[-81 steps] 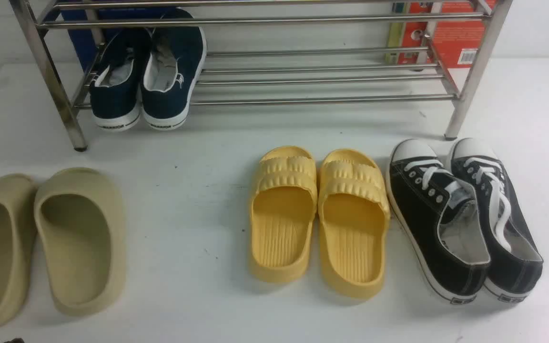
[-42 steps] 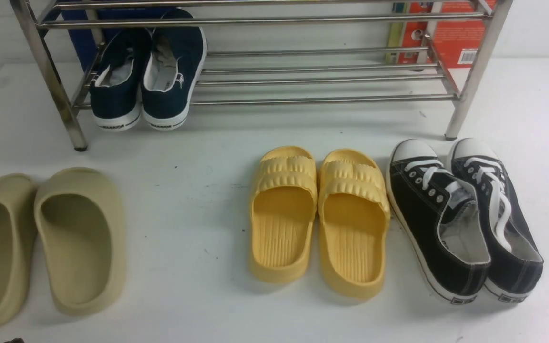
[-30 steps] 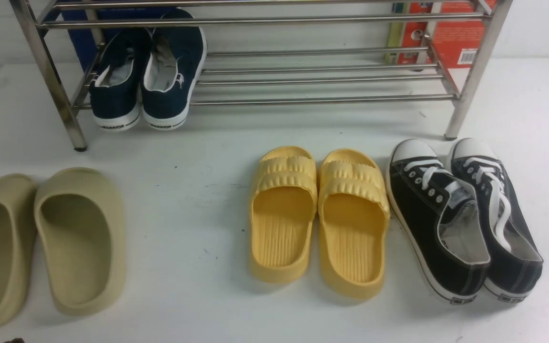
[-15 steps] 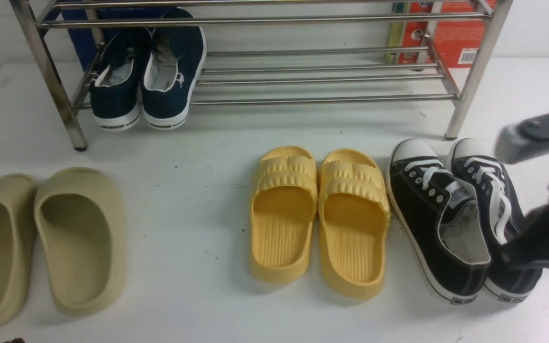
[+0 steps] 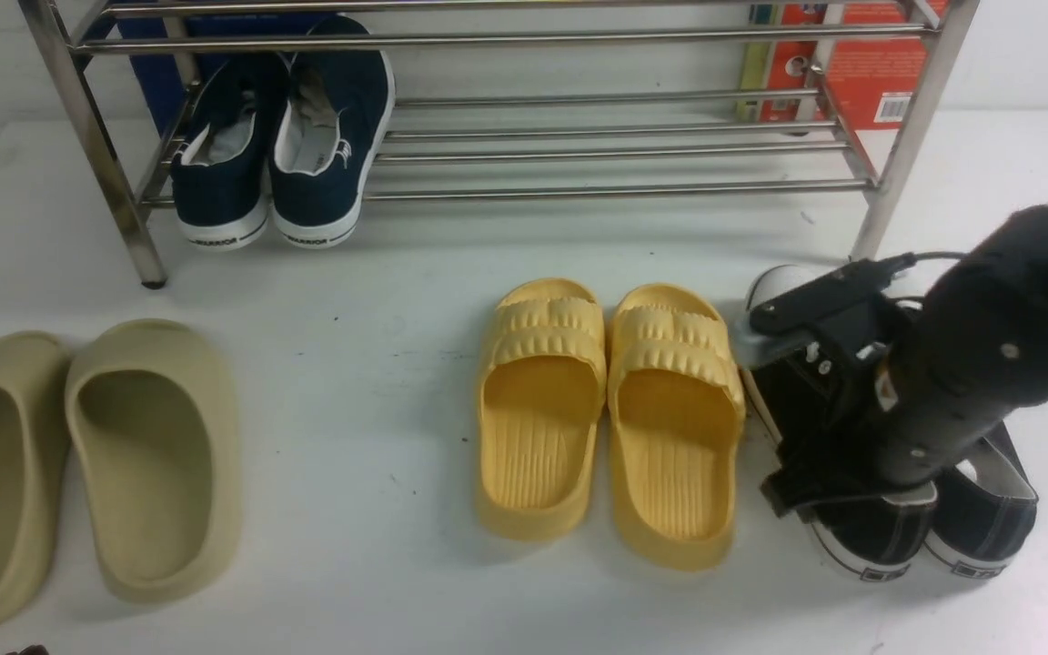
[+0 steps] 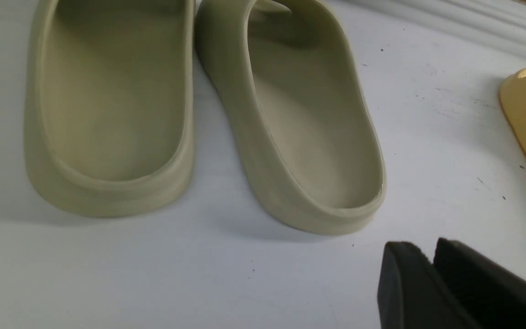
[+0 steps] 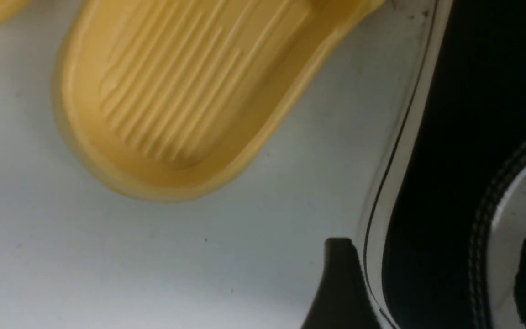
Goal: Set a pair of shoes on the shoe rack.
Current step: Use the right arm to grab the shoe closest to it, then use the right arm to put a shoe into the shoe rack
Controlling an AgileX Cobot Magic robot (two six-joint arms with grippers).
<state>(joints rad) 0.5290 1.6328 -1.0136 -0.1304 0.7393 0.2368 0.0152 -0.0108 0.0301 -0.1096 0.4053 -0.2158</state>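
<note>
The pair of black canvas low-top sneakers with white soles [image 5: 879, 532] lies toward the table's [image 5: 378, 437] right edge, before the shiny steel tube shoe rack [image 5: 615, 191] along the far edge. The right pincer [image 7: 439, 278], spread, straddles one sneaker's side wall. The left pincer [image 6: 429, 258], slightly open, hovers by beige foam slides [image 6: 290, 114].

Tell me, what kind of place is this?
Probably a robot practice setup staged like a home entryway: a steel shoe rack, yellow slides and black sneakers on a white surface, and a robot's right end effector at the sneakers.
</note>
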